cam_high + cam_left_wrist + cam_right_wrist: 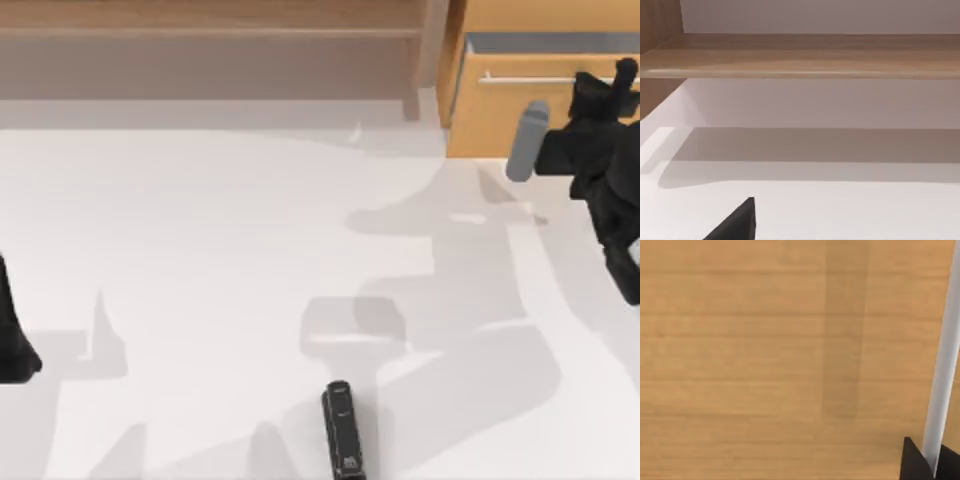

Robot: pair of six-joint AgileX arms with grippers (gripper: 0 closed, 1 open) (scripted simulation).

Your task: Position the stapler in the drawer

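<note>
Right wrist view: right gripper (931, 465) fingers apparently astride drawer (520, 100) handle (942, 365); stapler (343, 430) well apart.

Setting: a rendered simulation workspace, furnished like an office or study corner. Evidence follows. A plain white table (200, 250) carries flat, uniform shading and hard-edged shadows, with no wear or clutter. Along its far edge runs a grey-brown wooden shelf unit (210, 50). To that unit's right stands a drawer (520, 100) with light orange-wood front and thin silver bar handle (525, 78); the right gripper (600, 95) sits at this handle. A stapler (343, 432), office stationery, lies well apart from that gripper, near the table's front edge.
</note>
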